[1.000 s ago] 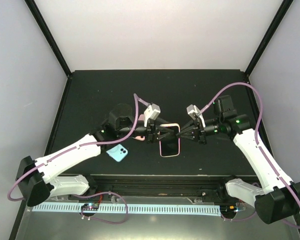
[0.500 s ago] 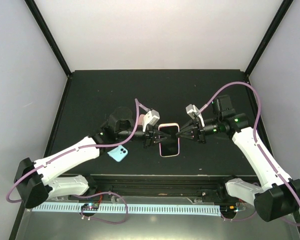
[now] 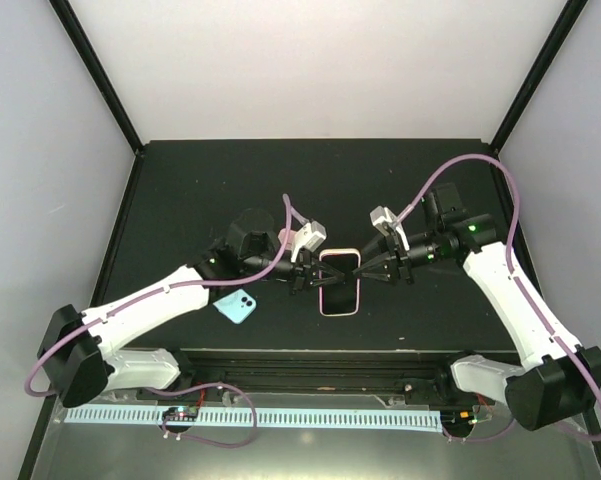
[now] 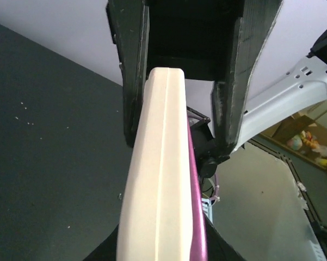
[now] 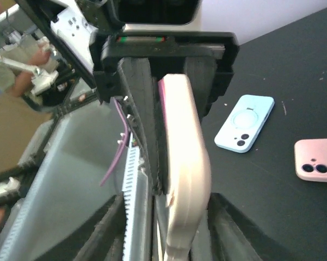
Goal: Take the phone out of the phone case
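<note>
Now the jaws of the left gripper (image 3: 308,277) had narrowed to pinch the left edge of the phone (image 3: 340,281) in its cream case (image 4: 158,179), while those of the right gripper (image 3: 373,270) had eased apart around the right edge, grip unclear, so the still-cased phone hung between them above the table (image 3: 180,190), probably a regrip.

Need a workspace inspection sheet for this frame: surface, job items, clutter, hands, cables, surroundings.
Surface: black table, a few pale specks in the left wrist view.
Job's things: phone, dark face up, in its cream phone case, between the two hands.
Clutter: light blue case and pink case lie loose on the table.
Hands: left hand and right hand flank opposite edges of the phone case; grip unclear.
Cables: purple cable on the left arm, another on the right.
Surroundings: white walls, black frame posts, slotted rail at the near edge.
</note>
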{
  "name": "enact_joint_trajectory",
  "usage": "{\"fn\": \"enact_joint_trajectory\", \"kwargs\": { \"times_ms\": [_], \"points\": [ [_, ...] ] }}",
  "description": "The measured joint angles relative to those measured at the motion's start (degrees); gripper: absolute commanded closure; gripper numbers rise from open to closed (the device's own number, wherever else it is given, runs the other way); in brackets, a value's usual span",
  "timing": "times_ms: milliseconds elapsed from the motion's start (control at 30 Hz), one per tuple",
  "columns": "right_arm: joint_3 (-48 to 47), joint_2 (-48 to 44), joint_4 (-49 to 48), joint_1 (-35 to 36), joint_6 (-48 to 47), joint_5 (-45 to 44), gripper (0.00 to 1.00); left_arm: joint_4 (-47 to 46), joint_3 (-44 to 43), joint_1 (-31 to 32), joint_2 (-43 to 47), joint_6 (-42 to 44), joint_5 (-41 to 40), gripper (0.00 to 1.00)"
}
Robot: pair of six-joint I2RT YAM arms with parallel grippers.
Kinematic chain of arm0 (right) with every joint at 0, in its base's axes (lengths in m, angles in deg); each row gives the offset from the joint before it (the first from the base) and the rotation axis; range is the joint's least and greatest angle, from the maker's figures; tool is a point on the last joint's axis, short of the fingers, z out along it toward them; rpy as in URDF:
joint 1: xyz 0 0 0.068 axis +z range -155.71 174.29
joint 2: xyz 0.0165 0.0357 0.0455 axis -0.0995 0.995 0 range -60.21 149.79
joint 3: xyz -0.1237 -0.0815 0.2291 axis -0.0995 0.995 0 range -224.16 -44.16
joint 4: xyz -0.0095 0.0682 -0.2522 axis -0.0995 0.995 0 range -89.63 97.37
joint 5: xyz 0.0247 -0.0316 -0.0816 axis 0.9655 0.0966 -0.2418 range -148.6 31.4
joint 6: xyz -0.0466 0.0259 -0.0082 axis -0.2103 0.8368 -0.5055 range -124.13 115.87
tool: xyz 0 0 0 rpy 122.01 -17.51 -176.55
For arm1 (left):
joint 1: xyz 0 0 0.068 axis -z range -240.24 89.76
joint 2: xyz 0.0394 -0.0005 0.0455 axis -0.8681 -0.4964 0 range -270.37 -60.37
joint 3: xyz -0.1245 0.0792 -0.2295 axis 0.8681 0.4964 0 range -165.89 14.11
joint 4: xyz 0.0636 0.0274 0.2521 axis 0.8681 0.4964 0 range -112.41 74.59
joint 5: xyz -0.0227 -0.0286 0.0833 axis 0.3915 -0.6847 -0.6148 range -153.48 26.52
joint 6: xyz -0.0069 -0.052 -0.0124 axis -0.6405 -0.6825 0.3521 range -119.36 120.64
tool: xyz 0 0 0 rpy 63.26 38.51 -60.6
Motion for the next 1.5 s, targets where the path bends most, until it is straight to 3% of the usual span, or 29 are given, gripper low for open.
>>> {"fn": "enact_joint_trajectory", "kwargs": {
  "times_ms": [133,333,500,667,933,1133,1500],
  "points": [
    [-3.82,2.36,9.38,-0.02,-9.7,-1.07,0.43,0.63,-0.5,-3.5,-0.26,-0.96,3.72,0.94],
    [-2.78,3.89,17.49,0.04,-20.35,-5.16,0.44,-7.96,0.68,-12.24,-0.24,-7.28,11.1,0.95],
    [-0.35,2.49,11.82,2.8,-17.0,-10.64,0.44,-22.64,4.46,-16.09,-2.86,-18.29,17.73,0.97],
    [-0.46,1.29,5.9,8.9,-14.08,-15.54,0.44,-28.55,5.64,-16.15,-4.26,-24.46,20.96,0.98],
    [-2.16,1.44,9.09,13.86,-18.58,-16.48,0.6,-28.11,7.34,-16.13,-1.84,-25.2,23.08,0.99],
    [0.7,-0.92,7.96,16.48,-17.2,-16.52,0.6,-28.89,11.67,-16.15,2.45,-25.77,22.91,0.98],
    [2.29,-2.03,-0.28,18.86,-3.32,-18.29,0.59,-28.41,14.29,-16.06,8.2,-24.0,21.03,0.98]
  ]
}}
